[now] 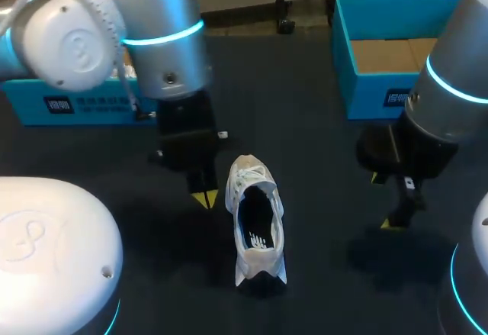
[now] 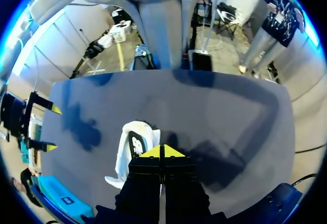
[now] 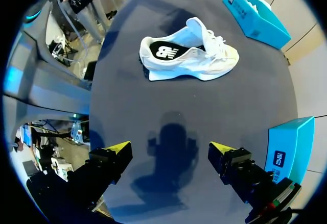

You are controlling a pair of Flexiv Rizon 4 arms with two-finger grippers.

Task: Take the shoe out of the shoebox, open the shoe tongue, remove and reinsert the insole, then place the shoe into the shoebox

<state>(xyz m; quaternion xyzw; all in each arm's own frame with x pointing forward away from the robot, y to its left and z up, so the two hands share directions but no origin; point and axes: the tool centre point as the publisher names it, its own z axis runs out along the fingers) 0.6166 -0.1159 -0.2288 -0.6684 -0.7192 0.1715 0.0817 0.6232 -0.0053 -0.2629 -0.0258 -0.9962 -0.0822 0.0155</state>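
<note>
And here is the shoe point(image 1: 256, 220), out of its box and standing on its sole on the dark counter point(image 1: 320, 159), heel toward the robot and toe pointing away. It sits squarely between the two arms, so either can get at it. The left tool point(image 2: 162, 151) is poised just beside the shoe's laced front, on its left, with the yellow tips pressed together and nothing between them. A closed point like that looks better suited to poking into the opening or hooking under an edge than to a wide grab. The right tool point(image 3: 169, 147) hangs well off to the shoe's right, fingers spread wide and empty, facing the shoe's side, probably placed to steady it or take what comes out. Look into the shoe: the tongue point(image 3: 196, 27) stands lifted away from the opening, and the dark insole point(image 1: 258, 236) with its white mark lies flat inside, so the mouth gapes and the insole is within reach. Whether it is due to come out or is back in place, I cannot tell. Beyond the shoe to the right sits the open blue shoebox point(image 1: 381, 98), its cardboard floor showing, where the shoe should end up. A second blue box point(image 1: 76, 107) lies beyond the shoe to the left, behind the left arm.
</note>
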